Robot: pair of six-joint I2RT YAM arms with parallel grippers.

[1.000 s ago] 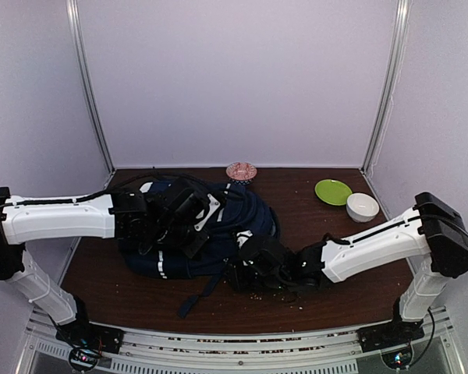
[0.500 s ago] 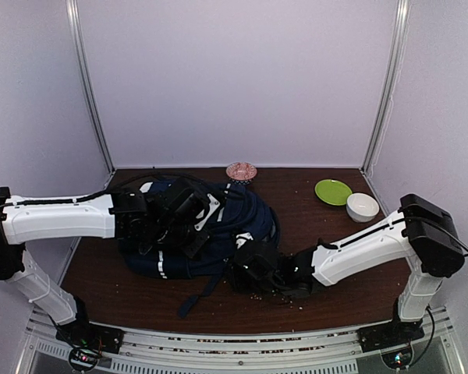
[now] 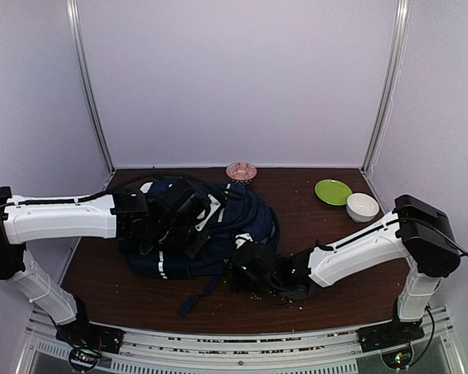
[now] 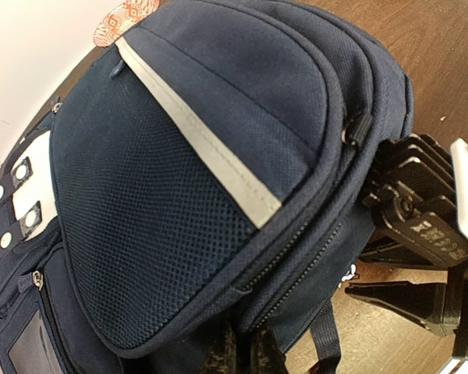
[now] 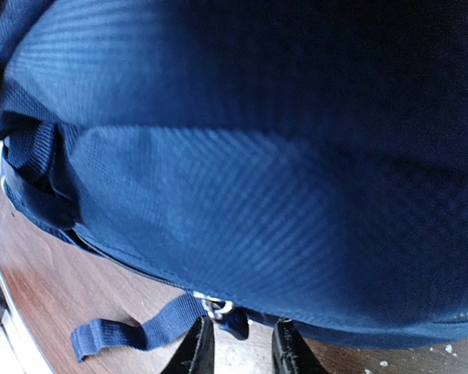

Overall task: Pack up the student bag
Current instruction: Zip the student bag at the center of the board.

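Observation:
The student bag, navy with a pale grey stripe, lies on the left half of the table and fills the left wrist view and the right wrist view. My left gripper rests on top of it, shut, its fingers buried in bag fabric by a zipper seam. My right gripper is low at the bag's front right edge. Its fingers stand a little apart, with a metal-ringed zipper pull and its blue tab between them, close to the left finger. A blue webbing strap trails left on the wood.
A green plate and a white bowl sit at the back right, and a pink patterned dish at the back wall. Crumbs dot the brown table near the front. The right arm's black gripper body shows beside the bag.
The right arm has slid left, closer under the bag's front edge, and its jaws have narrowed. The left arm and the bag have stayed put.

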